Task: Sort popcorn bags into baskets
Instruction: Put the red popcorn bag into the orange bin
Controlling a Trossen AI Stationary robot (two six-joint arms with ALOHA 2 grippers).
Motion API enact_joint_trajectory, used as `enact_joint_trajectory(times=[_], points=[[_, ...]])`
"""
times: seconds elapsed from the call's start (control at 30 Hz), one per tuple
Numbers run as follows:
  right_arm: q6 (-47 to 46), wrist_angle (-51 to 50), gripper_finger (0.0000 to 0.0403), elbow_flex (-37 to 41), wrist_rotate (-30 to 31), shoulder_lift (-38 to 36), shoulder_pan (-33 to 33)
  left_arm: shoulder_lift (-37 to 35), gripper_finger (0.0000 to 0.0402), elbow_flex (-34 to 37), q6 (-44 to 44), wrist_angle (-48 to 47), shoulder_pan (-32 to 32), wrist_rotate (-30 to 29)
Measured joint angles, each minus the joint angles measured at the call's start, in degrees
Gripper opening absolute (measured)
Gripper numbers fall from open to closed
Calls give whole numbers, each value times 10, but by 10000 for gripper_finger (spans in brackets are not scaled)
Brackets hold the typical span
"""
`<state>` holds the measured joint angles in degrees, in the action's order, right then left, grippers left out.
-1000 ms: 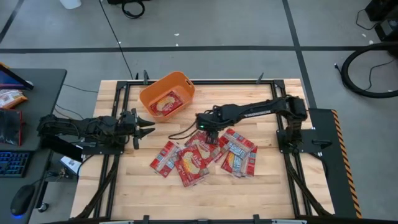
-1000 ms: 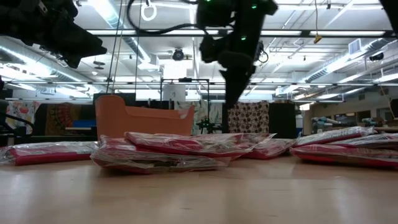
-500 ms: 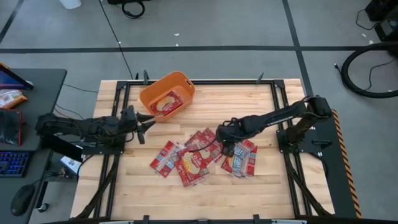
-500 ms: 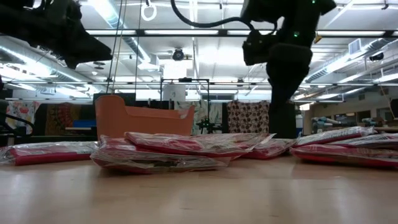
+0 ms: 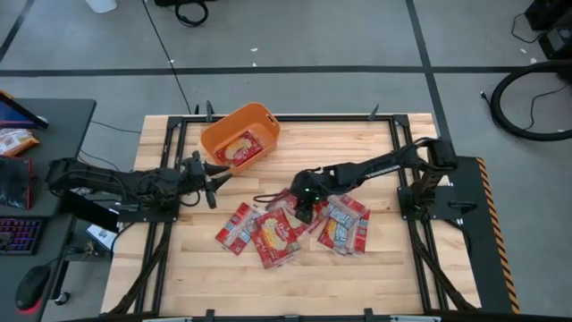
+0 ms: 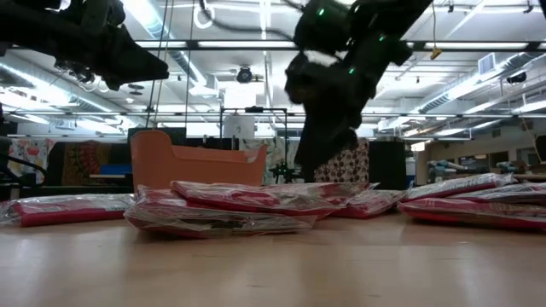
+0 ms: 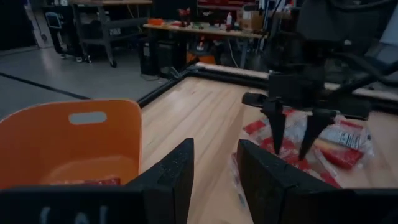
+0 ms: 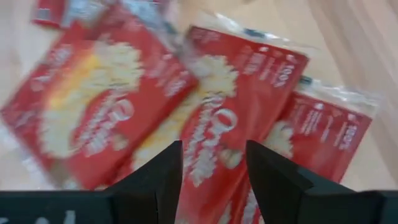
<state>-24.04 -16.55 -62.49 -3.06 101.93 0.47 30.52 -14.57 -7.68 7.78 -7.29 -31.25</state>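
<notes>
Several red popcorn packets [image 5: 268,228] lie overlapping in a loose pile on the table's middle, and more lie to its right [image 5: 344,224]. The orange basket [image 5: 239,134] stands near the far left edge with one packet [image 5: 237,149] flat on its floor. My right gripper [image 5: 302,201] hangs open, pointing down, just over the pile; in its wrist view [image 8: 211,155] a packet [image 8: 217,124] lies between its fingers' line of sight. My left gripper [image 5: 214,179] is open, in the air beside the basket's near side [image 7: 68,143].
Black frame rails [image 5: 179,134] run along the table's edges. Bare wood lies on the near side of the pile [image 5: 295,286] and between the basket and the far right corner [image 5: 340,139]. A desk with a keyboard [image 5: 18,234] stands off the table's left.
My right gripper swung from over the pile's middle toward the right and near edge, then came back left over the pile and lower. My left gripper edged a little toward the right. The packets have stayed in place.
</notes>
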Motion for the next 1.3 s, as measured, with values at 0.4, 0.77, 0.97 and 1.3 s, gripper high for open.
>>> enact_joint_trajectory(times=[0.4,0.77,0.97,1.3], points=[[-32,-29,201,-21,-27,37,-17,6,128,0,-2,4,-1,41],[-43,-50,200,-20,-57,37,-28,6,128,0,-1,5,-1,41],[-49,-42,199,-21,-62,48,-24,6,128,0,-2,5,-1,41],[-45,-13,140,-23,-55,79,-14,6,128,0,-7,3,-1,57]])
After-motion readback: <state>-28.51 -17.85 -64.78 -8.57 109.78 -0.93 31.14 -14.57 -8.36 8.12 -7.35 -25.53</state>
